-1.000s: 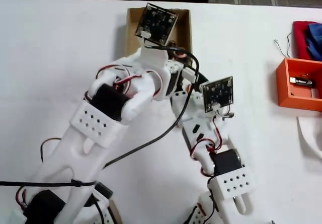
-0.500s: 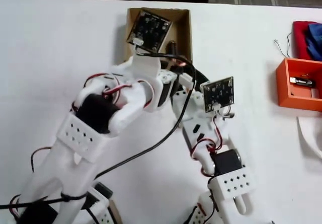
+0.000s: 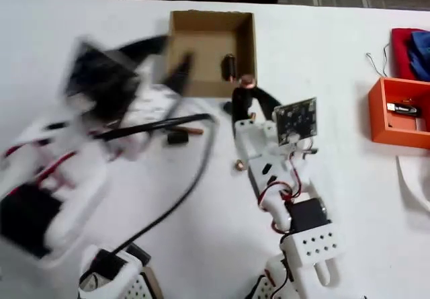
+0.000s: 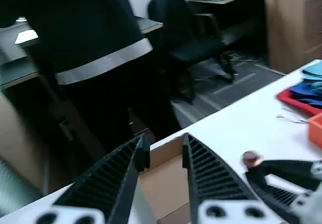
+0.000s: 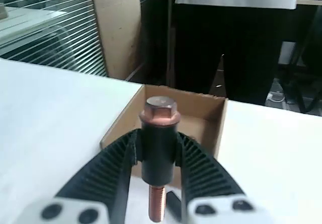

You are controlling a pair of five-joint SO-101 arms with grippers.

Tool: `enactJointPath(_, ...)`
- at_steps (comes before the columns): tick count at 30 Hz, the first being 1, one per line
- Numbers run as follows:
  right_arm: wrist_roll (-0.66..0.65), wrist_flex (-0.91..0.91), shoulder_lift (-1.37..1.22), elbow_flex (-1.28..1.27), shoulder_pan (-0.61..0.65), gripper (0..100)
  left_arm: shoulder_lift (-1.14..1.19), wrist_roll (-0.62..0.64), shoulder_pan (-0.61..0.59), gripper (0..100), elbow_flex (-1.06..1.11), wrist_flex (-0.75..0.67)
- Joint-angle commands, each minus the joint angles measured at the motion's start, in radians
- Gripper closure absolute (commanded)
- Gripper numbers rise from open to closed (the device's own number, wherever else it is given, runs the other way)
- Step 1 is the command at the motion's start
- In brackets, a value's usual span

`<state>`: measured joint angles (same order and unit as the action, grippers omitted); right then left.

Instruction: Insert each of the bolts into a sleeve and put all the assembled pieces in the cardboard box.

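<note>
A sleeve (image 5: 158, 158) with a bolt (image 5: 160, 108) through it is clamped upright by the fingers of the right gripper (image 5: 157, 136) beside the cardboard box (image 5: 201, 107), while the fingers of the left gripper (image 4: 164, 139) are parted and empty.

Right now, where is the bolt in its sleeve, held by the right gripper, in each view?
High view: the bolt in its sleeve at the near corner of the cardboard box.
Left wrist view: its copper head beside the box.
Right wrist view: the sleeve upright in the right gripper, before the box.
Landmark: the box.
</note>
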<state>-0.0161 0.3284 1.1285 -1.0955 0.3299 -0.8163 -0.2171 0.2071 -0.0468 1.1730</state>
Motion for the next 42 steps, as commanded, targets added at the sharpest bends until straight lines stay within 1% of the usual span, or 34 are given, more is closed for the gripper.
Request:
enactJointPath(1,0.003,0.133,-0.084,0.311,-0.035,97.8,-0.038,-0.015,-0.241,87,0.094,0.071)
enactJointPath(3,0.006,0.229,-0.214,0.505,-0.035,97.8,-0.052,-0.014,-0.353,87,0.234,0.086)
enactJointPath(5,0.009,0.32,-0.371,0.712,-0.035,97.8,-0.061,-0.014,-0.439,87,0.386,0.069)
enactJointPath(9,0.009,0.483,-0.707,1.122,-0.028,97.8,-0.092,-0.017,-0.542,87,0.682,0.0)
enactJointPath(12,0.011,0.549,-0.986,1.39,-0.035,97.8,-0.124,-0.014,-0.574,87,0.892,-0.078)
enactJointPath(18,0.015,0.682,-1.531,1.955,-0.031,97.8,-0.204,-0.015,-0.617,87,1.234,-0.327)
enactJointPath(21,0.097,0.751,-1.761,2.251,-0.045,97.8,-0.238,-0.017,-0.628,87,1.366,-0.405)
enactJointPath(24,0.132,0.788,-1.951,2.463,-0.058,97.8,-0.267,-0.018,-0.638,87,1.445,-0.43)
enactJointPath(27,0.13,0.779,-2.078,2.536,-0.058,97.8,-0.285,-0.02,-0.638,87,1.495,-0.431)
enactJointPath(31,0.097,0.685,-2.166,2.516,-0.056,97.8,-0.288,-0.02,-0.641,87,1.55,-0.465)
enactJointPath(39,0.087,0.579,-2.192,2.42,-0.044,97.8,-0.288,-0.02,-0.638,87,1.558,-0.476)
enactJointPath(42,0.089,0.573,-2.204,2.395,-0.042,97.8,-0.288,-0.02,-0.638,87,1.558,-0.476)
